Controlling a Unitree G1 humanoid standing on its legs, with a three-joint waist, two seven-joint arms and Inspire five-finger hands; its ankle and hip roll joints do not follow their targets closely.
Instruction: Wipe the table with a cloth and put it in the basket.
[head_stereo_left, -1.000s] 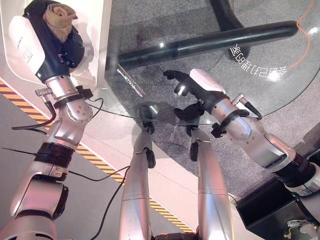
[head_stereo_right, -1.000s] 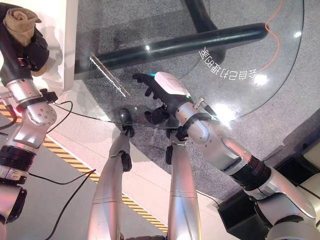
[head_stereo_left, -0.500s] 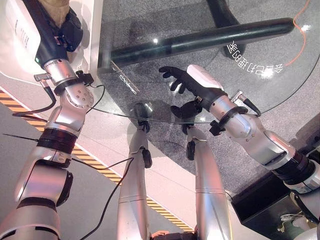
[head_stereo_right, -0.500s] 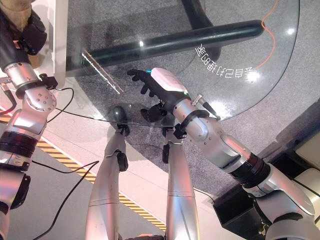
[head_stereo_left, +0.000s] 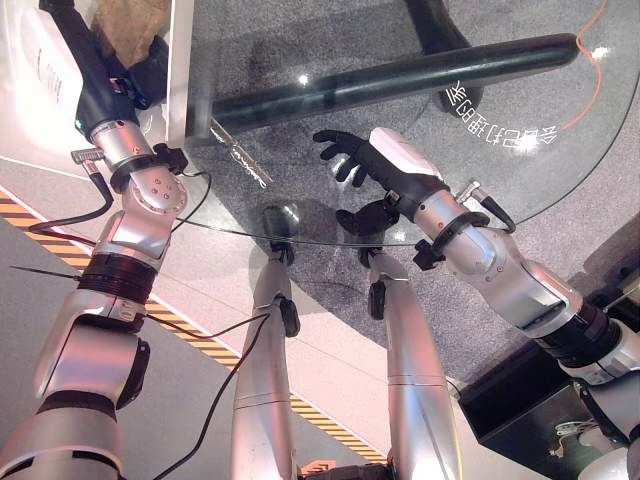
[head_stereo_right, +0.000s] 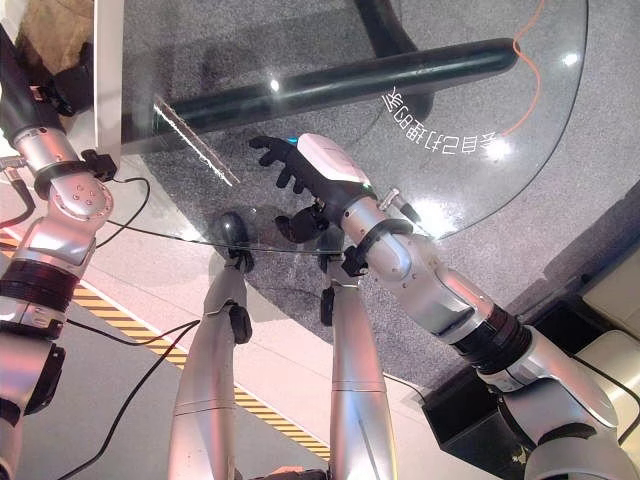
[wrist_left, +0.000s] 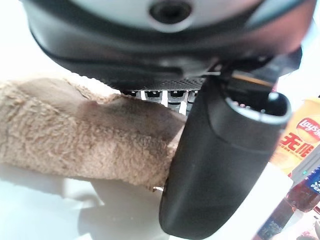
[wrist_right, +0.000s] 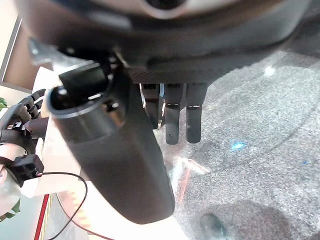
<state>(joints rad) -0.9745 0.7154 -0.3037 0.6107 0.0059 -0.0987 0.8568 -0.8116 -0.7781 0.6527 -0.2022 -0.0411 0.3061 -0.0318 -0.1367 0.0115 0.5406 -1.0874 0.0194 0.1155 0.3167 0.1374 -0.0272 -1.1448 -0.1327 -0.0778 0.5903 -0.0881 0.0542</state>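
Observation:
A tan terry cloth (head_stereo_left: 130, 25) is bunched at my left hand (head_stereo_left: 97, 88), which is open above a white surface (head_stereo_left: 25, 140) at the far left. The left wrist view has the cloth (wrist_left: 75, 135) lying against the thumb (wrist_left: 220, 165). My right hand (head_stereo_left: 385, 170) hovers open over the round glass table (head_stereo_left: 330, 40), near its front edge, with its fingers (wrist_right: 177, 120) straight and nothing in them.
A dark tubular table leg (head_stereo_left: 400, 80) runs under the glass. Yellow-and-black tape (head_stereo_left: 30, 215) crosses the floor at left. A black box (head_stereo_left: 510, 410) stands at lower right. Past the left hand are a snack bag (wrist_left: 300, 145) and a bottle (wrist_left: 295, 200).
The view has shifted slightly. My left hand has opened at the cloth over the white surface. My right hand has stayed over the glass, still open.

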